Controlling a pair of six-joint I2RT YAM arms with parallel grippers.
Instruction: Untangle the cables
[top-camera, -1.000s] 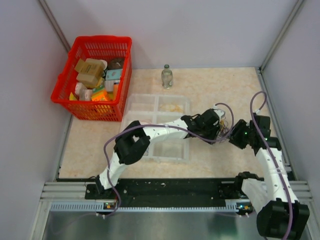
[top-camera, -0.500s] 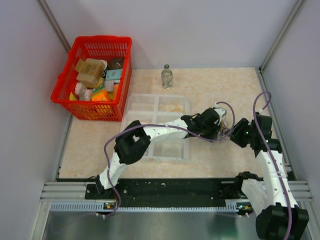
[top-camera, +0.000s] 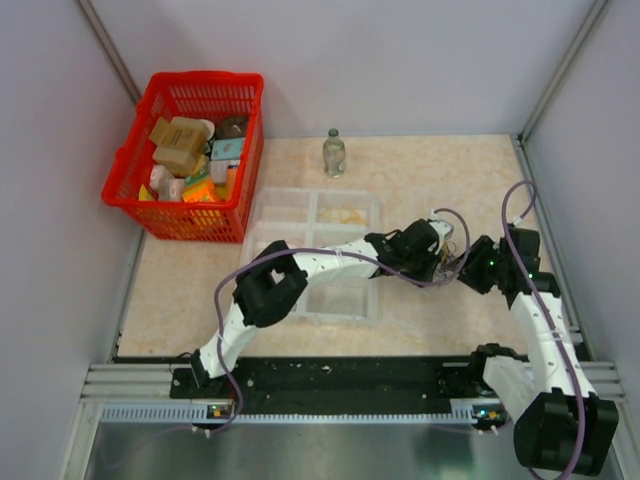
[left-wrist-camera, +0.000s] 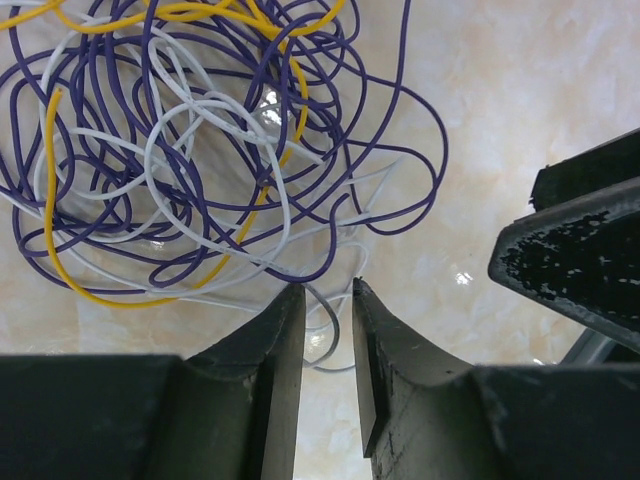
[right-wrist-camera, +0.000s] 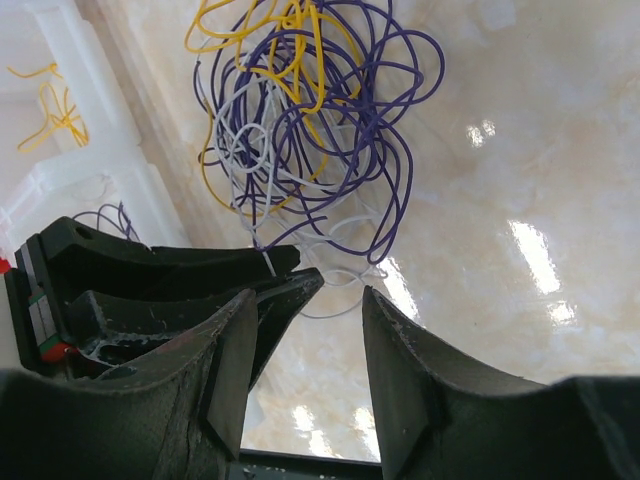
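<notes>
The cables (left-wrist-camera: 200, 150) lie as a loose tangle of thin purple, white and yellow wire loops on the marbled table, right of centre (top-camera: 453, 243). My left gripper (left-wrist-camera: 328, 290) is at the tangle's near edge. Its jaws are narrow but still apart, and a white loop lies in the gap between the tips. My right gripper (right-wrist-camera: 310, 293) stands open just right of it, with nothing between its fingers. The left fingers (right-wrist-camera: 290, 270) sit right in front of it, and the bunch (right-wrist-camera: 310, 120) lies beyond them. One right finger (left-wrist-camera: 570, 250) shows at the edge of the left wrist view.
A clear compartment tray (top-camera: 262, 215) lies under the left arm. Its wall (right-wrist-camera: 60, 170) is next to the bunch, and short yellow and purple wire pieces lie inside. A red basket (top-camera: 200, 80) of boxes stands at the back left, a small bottle (top-camera: 333, 153) at the back. Walls close in on both sides.
The left jaws have narrowed around the white loop. The right arm has shifted slightly by the tangle. The bunch has stayed in place.
</notes>
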